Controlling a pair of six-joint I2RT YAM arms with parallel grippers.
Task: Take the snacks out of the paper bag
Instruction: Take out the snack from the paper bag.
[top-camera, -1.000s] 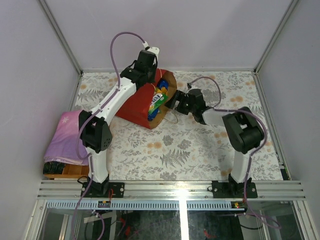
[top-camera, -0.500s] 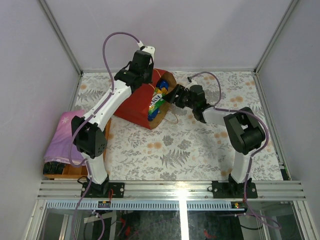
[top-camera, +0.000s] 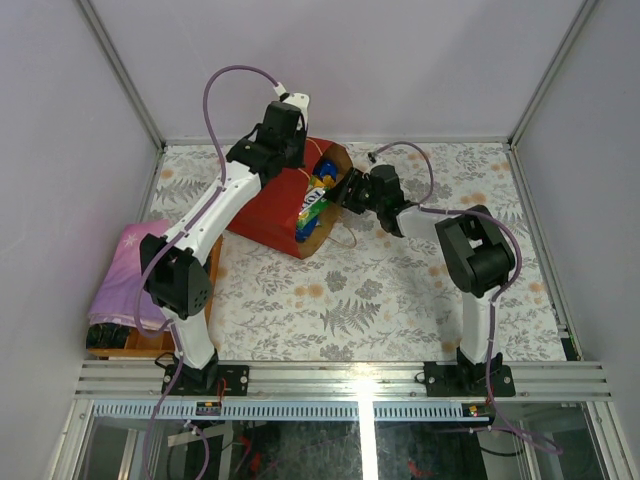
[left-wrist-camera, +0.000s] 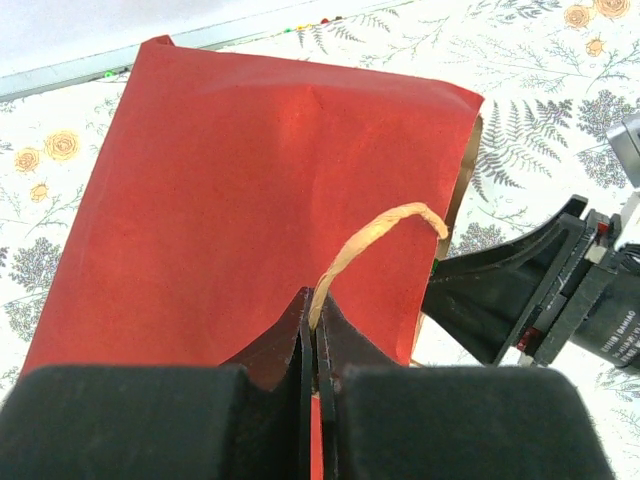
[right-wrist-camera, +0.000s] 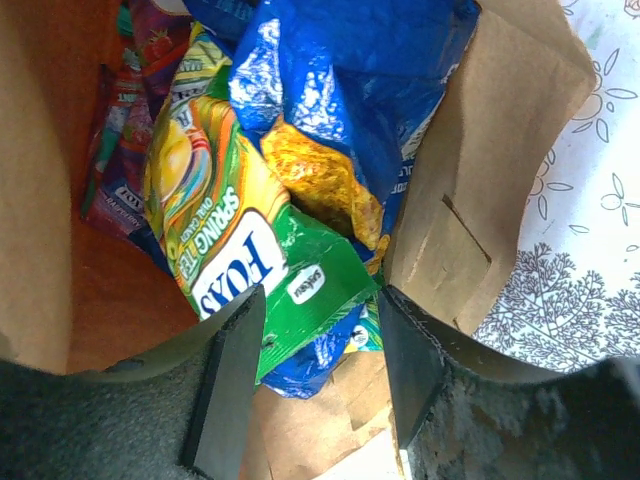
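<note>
The red paper bag (top-camera: 268, 212) lies on its side, mouth facing right. My left gripper (left-wrist-camera: 316, 300) is shut on its string handle (left-wrist-camera: 372, 234) above the bag's red top face (left-wrist-camera: 250, 190). Snacks (top-camera: 314, 196) fill the mouth. My right gripper (right-wrist-camera: 320, 300) reaches into the brown inside (right-wrist-camera: 480, 190), open, its jaws on either side of the lower corner of a green-yellow packet (right-wrist-camera: 232, 232). The left pad touches that packet; the right one stands off it. A blue chip bag (right-wrist-camera: 350, 90) lies behind, and a purple-pink pack (right-wrist-camera: 124, 130) at left.
A folded purple cloth (top-camera: 130, 272) lies over a wooden tray (top-camera: 130, 344) at the table's left edge. The bag's other string handle (top-camera: 346, 240) trails on the floral tablecloth. The right gripper's black body (left-wrist-camera: 540, 292) shows beside the bag mouth in the left wrist view.
The right gripper has pushed left into the bag mouth and its jaws have narrowed around the green-yellow packet. The left arm has risen a little, still holding the handle.
</note>
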